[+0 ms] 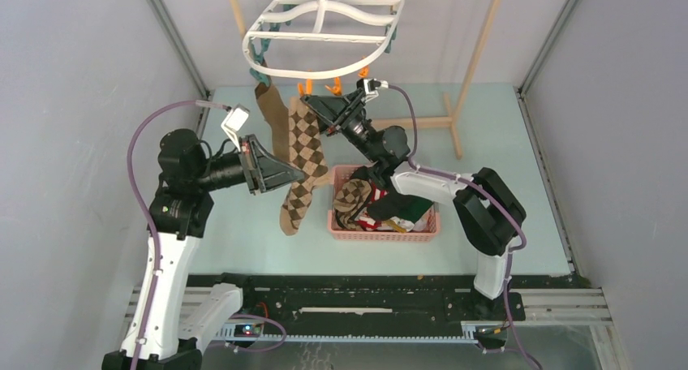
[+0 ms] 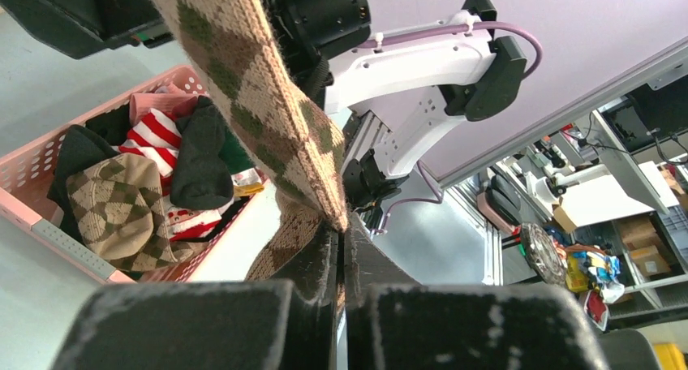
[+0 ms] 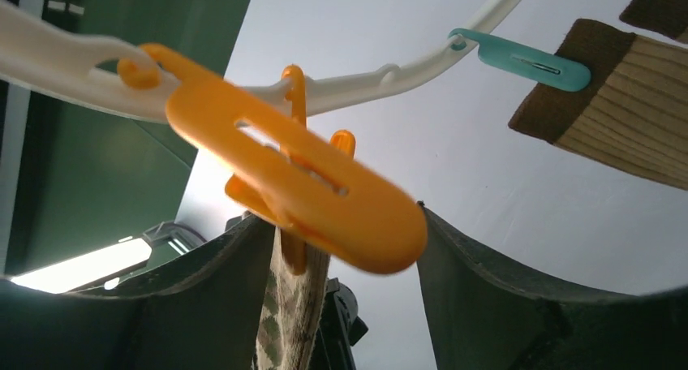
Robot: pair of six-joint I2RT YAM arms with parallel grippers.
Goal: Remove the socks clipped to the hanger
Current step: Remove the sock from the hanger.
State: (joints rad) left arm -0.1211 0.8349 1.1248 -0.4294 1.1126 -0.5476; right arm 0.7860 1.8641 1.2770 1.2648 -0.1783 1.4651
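The brown-and-cream argyle knit sock (image 1: 304,155) hangs with its long axis straight down from an orange plastic clothespin (image 3: 300,191) on the near rim of the white plastic oval hanger (image 1: 324,36). The left end effector (image 1: 298,175) is clamped on the sock's middle, below the pin. The right end effector (image 3: 341,256) is nearer the pin: its fingers stand wide, one on either side, not visibly pressing. My judgement: the pin must be squeezed from there before the sock can come down toward the pink plastic basket (image 1: 357,234)
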